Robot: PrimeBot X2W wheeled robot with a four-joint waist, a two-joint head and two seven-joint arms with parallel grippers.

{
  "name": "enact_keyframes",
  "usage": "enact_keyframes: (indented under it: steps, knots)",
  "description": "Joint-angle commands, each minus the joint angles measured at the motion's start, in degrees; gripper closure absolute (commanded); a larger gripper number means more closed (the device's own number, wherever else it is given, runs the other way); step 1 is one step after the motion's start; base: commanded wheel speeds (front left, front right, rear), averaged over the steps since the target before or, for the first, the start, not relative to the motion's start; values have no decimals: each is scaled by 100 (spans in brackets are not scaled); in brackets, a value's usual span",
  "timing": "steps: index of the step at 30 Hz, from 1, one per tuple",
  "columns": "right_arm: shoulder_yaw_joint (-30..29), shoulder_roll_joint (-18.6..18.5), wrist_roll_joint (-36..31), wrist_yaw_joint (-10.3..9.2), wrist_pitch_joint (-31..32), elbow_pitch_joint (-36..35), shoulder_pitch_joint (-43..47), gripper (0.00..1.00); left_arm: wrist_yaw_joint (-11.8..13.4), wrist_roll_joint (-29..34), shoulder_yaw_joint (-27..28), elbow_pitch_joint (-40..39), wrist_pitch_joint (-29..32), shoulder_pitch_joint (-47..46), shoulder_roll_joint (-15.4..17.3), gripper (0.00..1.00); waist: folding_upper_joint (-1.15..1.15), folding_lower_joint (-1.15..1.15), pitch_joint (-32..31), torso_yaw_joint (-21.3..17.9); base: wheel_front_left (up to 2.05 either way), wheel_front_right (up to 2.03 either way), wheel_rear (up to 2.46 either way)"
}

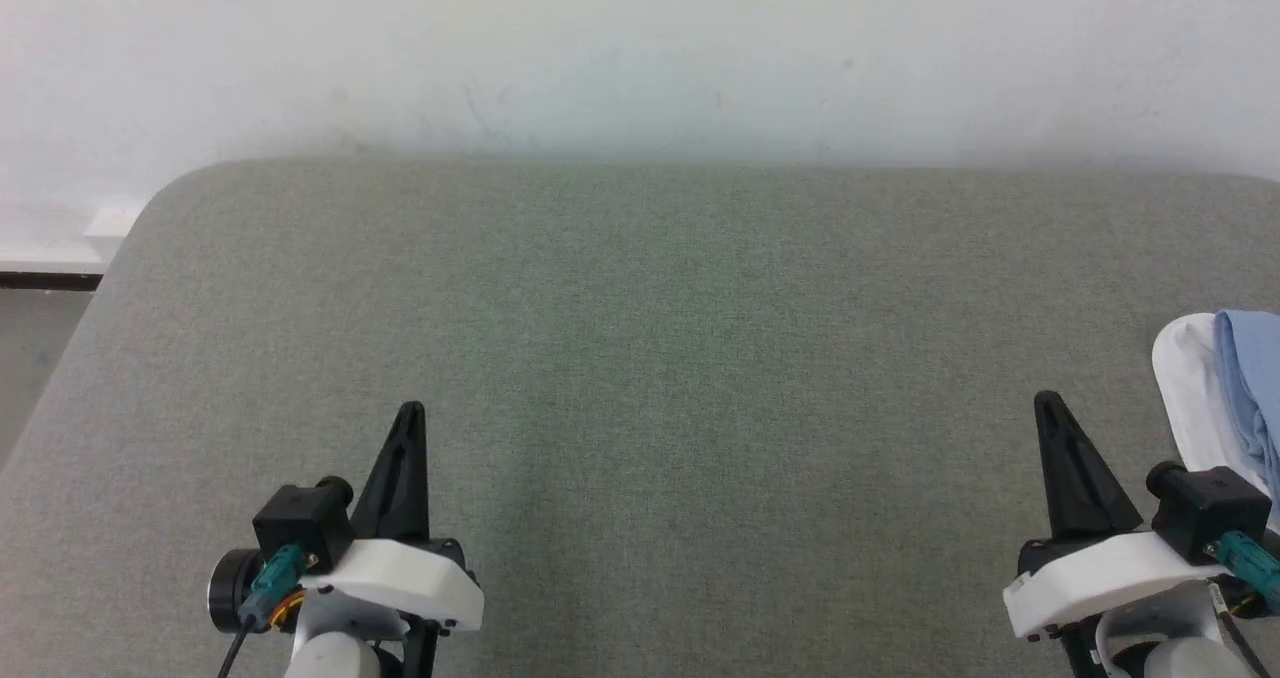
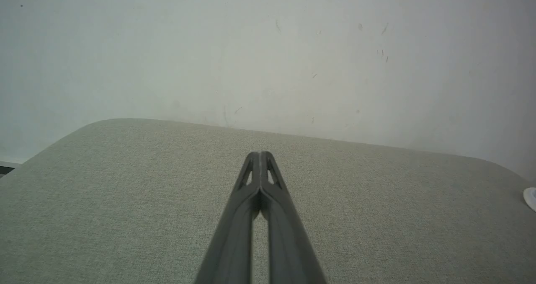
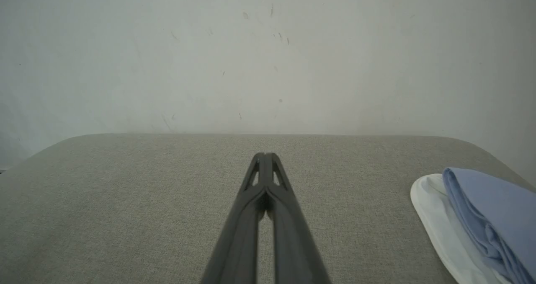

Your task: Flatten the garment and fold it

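Note:
The garment [image 1: 1245, 383] lies bunched at the table's right edge: light blue cloth with a white collar part [image 1: 1185, 378] showing beside it. The right wrist view shows the garment [image 3: 490, 208] at its lower right, folded over the white part [image 3: 435, 217]. My right gripper [image 1: 1048, 401] stands just left of it, shut and empty, not touching the cloth. My left gripper [image 1: 411, 410] is shut and empty at the lower left, far from the garment. Each wrist view shows its own gripper, left [image 2: 260, 154] and right [image 3: 264, 155], with tips pressed together above the bare cloth table.
The grey-green fabric table [image 1: 640, 338] spreads wide between the two grippers and ends at a rounded far edge against a white wall [image 1: 640, 48]. The table's left corner [image 1: 160, 198] drops off toward the floor.

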Motion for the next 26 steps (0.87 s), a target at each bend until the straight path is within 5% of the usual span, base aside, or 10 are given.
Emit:
enact_keyframes:
  steps: [1, 26]
  knots:
    - [8, 1, -25, 0, 25, -12, -1, 100, 6, 30, 6, -37, 36, 17, -1, 100, 0, 0, 0, -4, 0, 0, 0]
    - [81, 5, -191, -3, 198, -109, -4, 100, 44, 252, 54, -320, 329, 124, -8, 100, 0, 0, 2, -71, 0, 0, 0]
